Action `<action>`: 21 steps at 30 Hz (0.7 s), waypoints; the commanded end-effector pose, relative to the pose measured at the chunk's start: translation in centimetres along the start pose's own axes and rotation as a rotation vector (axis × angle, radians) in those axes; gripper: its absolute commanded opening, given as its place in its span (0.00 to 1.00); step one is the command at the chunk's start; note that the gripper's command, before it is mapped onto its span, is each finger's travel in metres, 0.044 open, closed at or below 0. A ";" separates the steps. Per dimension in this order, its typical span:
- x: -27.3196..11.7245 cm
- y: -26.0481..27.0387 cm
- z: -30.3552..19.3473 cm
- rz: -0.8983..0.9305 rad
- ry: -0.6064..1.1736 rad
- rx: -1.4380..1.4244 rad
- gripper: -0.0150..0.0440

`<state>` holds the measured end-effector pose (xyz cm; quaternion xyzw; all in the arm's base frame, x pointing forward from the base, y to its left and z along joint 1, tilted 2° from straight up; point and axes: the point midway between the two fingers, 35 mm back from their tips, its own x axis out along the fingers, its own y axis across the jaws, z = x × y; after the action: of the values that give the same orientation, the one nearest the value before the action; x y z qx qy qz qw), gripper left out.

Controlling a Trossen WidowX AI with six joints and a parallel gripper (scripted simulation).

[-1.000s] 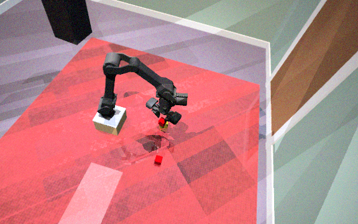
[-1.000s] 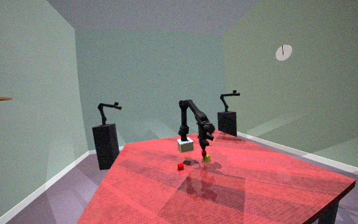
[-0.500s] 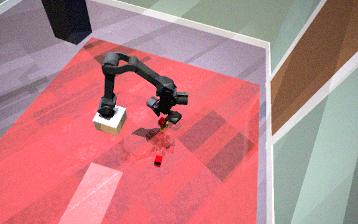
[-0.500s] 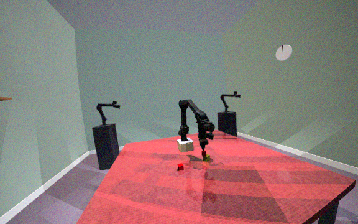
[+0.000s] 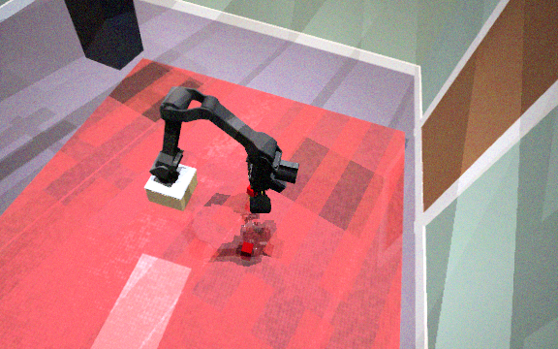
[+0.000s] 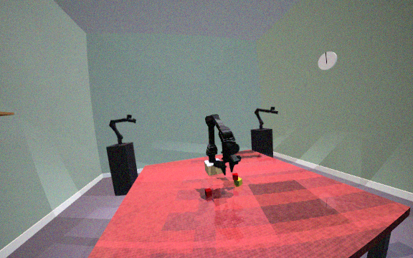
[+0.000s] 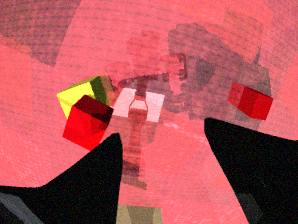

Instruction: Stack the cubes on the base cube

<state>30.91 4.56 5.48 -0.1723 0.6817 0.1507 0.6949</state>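
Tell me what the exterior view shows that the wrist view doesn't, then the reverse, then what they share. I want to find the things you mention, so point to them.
Exterior only: the round white wall clock [image 6: 327, 60] and two black pedestals [image 6: 122, 168] [image 6: 262, 141].

Wrist only: I find nothing definite.

Both: the black fingers [image 6: 231, 166], standing apart; a yellow cube [image 6: 239, 182] [image 7: 75, 94] with a red cube [image 6: 235, 176] [image 7: 85, 127] on it; another red cube [image 6: 208, 193] [image 7: 252, 101], set apart.
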 end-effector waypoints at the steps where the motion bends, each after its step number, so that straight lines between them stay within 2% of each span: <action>1: -0.8 -3.0 0.1 -0.001 -0.009 0.390 0.70; 21: -2.8 -13.4 -2.9 -0.004 -0.021 1.787 0.70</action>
<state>33.65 -4.57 7.50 0.2730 0.6358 -0.2866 0.6627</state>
